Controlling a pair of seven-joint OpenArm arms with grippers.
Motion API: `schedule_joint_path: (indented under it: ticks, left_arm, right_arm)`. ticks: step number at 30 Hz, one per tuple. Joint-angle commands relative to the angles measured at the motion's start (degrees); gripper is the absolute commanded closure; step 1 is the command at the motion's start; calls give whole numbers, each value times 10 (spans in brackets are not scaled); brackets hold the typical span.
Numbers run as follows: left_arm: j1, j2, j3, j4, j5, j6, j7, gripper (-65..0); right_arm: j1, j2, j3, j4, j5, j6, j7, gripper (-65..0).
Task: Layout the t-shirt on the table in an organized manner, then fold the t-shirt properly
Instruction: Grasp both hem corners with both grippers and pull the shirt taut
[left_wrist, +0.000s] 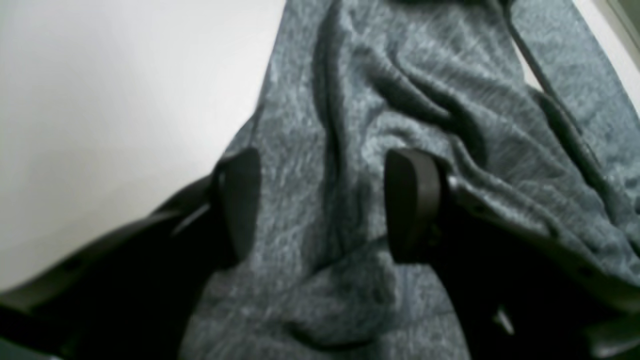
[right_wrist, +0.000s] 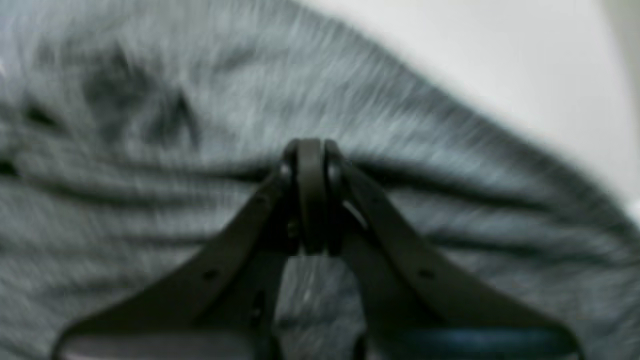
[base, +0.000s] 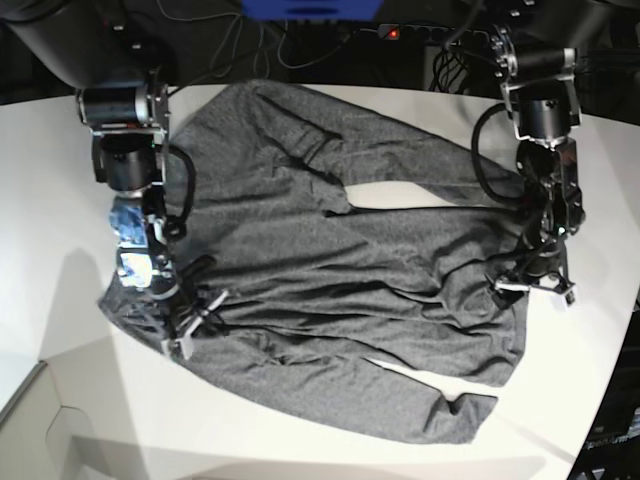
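The dark grey t-shirt (base: 340, 250) lies spread across the white table (base: 60, 200), long sleeves reaching to the far right and near right. My right gripper (base: 195, 322) is at the shirt's left edge. In the right wrist view its jaws (right_wrist: 311, 150) are shut together on a raised ridge of the t-shirt (right_wrist: 150, 75), and creases run out from the tips. My left gripper (base: 530, 285) hovers at the shirt's right edge. In the left wrist view it (left_wrist: 325, 205) stands open, fingers (left_wrist: 415, 205) astride wrinkled t-shirt fabric (left_wrist: 400, 75), with bare table (left_wrist: 100, 75) to the left.
Cables and a power strip with a red light (base: 395, 33) lie behind the table's far edge. The table's front-left edge drops off beside a pale box corner (base: 40, 430). Both arm bases (base: 125, 110) (base: 540, 90) stand at the far side.
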Motion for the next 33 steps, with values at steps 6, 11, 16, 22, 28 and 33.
schedule_joint_path:
  ticks: [6, 11, 16, 22, 28, 33]
  left_arm:
    - [12, -35, 0, -1, 1, 4, 3, -383]
    - [28, -52, 0, -1, 1, 4, 3, -384]
    - [32, -60, -4, 5, -5, 4, 3, -384]
    - [38, -60, -5, 96, -5, 4, 6, -383]
    - [51, -56, -1, 249, -6, 4, 9, -382]
    - [60, -54, 0, 233, -6, 4, 9, -384]
  right_arm:
    - [71, 23, -1, -137, 4, 1, 68, -11]
    - [71, 38, -1, -145, 4, -93, 141, -11]
    - [71, 40, -1, -146, 5, -159, 188, -12]
    - [78, 37, 0, -143, 5, -160, 208, -12]
    - [46, 39, 22, -72, 5, -160, 201, -11]
    - [-49, 40, 65, 124, 5, -158, 116, -12]
